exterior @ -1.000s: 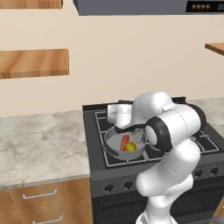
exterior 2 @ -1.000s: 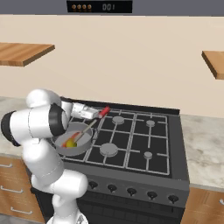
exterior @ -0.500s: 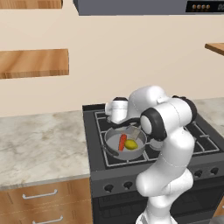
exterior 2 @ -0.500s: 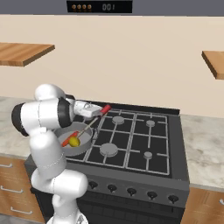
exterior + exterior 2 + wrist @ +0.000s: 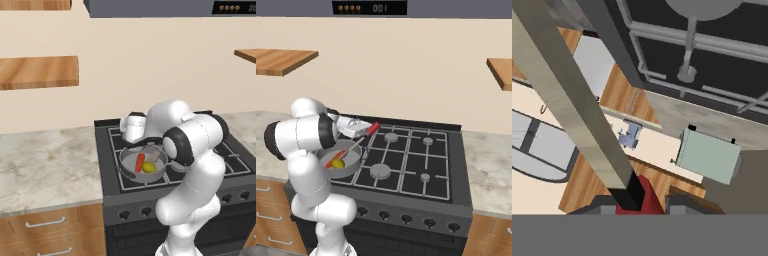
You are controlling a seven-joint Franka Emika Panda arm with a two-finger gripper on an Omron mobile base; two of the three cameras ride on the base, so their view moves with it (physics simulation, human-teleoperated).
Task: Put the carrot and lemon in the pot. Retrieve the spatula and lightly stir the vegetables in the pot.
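The grey pot [image 5: 124, 159] [image 5: 349, 169] sits on the stove's front left burner. Inside it lie the orange-red carrot [image 5: 140, 162] [image 5: 333, 160] and, touching it, the yellow lemon [image 5: 149, 167] [image 5: 338, 163]. My gripper [image 5: 363, 131] [image 5: 642, 205] hovers just behind the pot, shut on the red handle of the spatula [image 5: 373, 128] [image 5: 645, 201]. The thin shaft [image 5: 155, 154] [image 5: 354, 145] slants down into the pot beside the vegetables. In the hand view the shaft [image 5: 572, 100] runs away from the fingers as a wide grey bar. The blade's tip is in view inside the pot.
The black stove [image 5: 406, 160] has several free burners to the right of the pot and a row of knobs [image 5: 406, 220] along its front. Stone counter [image 5: 45, 160] lies left of the stove. Wooden shelves [image 5: 35, 72] and a range hood [image 5: 368, 7] hang above.
My elbow has swung up and the hand has drifted slightly left, tilting the spatula in the pot. The carrot and lemon have shifted a little.
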